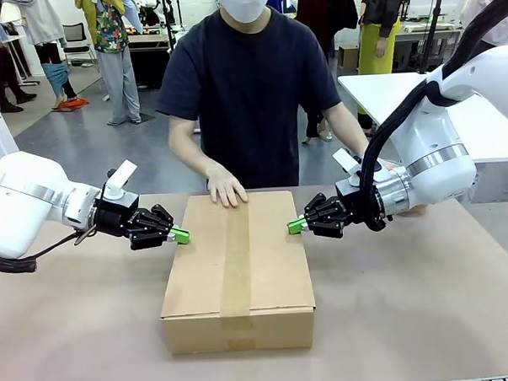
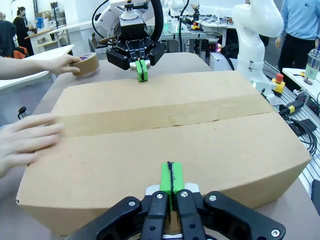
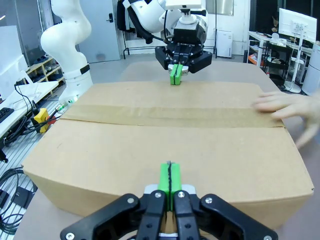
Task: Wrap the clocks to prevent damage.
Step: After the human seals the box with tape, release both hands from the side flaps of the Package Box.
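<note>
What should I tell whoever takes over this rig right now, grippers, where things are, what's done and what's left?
Left gripper: shut, empty, at the left edge of the cardboard carton.
Right gripper: shut, empty, at the carton's right edge.
Person: one hand flat on the far end of the carton's top; the other hand holds the brown tape roll on the table.
Done: carton flaps closed, tape strip along the centre seam.
Left: contents can't be seen, so check that the wrapping is done; maybe press the tape down.
</note>
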`<state>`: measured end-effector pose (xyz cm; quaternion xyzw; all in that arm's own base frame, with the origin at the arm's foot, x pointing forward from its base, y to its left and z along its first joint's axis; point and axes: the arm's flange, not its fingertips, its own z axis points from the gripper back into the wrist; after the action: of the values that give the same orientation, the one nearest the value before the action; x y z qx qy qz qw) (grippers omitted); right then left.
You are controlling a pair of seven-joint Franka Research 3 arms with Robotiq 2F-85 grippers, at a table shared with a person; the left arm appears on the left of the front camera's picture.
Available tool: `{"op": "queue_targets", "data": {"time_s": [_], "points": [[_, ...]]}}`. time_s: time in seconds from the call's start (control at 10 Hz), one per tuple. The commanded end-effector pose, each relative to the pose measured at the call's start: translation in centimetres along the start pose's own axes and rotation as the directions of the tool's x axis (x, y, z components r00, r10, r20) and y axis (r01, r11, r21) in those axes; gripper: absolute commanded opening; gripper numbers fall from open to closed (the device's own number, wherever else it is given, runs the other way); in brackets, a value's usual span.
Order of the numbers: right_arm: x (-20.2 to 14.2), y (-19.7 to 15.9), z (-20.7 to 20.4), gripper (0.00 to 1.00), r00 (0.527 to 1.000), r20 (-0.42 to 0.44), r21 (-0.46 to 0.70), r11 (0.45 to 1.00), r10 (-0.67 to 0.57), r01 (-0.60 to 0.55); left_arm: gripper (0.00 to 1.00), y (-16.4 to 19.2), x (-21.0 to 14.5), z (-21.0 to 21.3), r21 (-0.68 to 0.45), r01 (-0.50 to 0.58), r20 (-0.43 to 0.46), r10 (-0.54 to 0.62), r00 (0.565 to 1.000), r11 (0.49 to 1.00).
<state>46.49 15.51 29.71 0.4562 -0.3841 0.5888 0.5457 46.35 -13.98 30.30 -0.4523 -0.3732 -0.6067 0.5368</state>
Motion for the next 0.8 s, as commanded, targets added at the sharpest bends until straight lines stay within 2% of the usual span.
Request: {"op": "queue_targets", "data": {"time_s": [0.0, 0.6, 0.7], "points": [[-0.3, 0.3, -0.6, 0.01, 1.0, -0.002, -0.022, 1.0, -0.007, 0.007, 0.0, 0.0, -0.2, -0.2, 0.01, -0.004, -0.002, 0.004, 1.0, 1.0], [0.0, 0.0, 0.0, 0.01, 1.0, 0.0, 0.0, 1.0, 0.0, 0.0, 0.0, 0.0, 0.0, 0.0, 0.0, 0.0, 0.0, 0.0, 1.0, 1.0], [2.3, 1.4, 1.1, 0.01, 0.994, -0.11, -0.02, 1.0, 0.019, -0.021, 0.0, -0.5, 3.3, 1.7, -0.01, 0.002, -0.084, -0.003, 0.996, 1.0]]}}
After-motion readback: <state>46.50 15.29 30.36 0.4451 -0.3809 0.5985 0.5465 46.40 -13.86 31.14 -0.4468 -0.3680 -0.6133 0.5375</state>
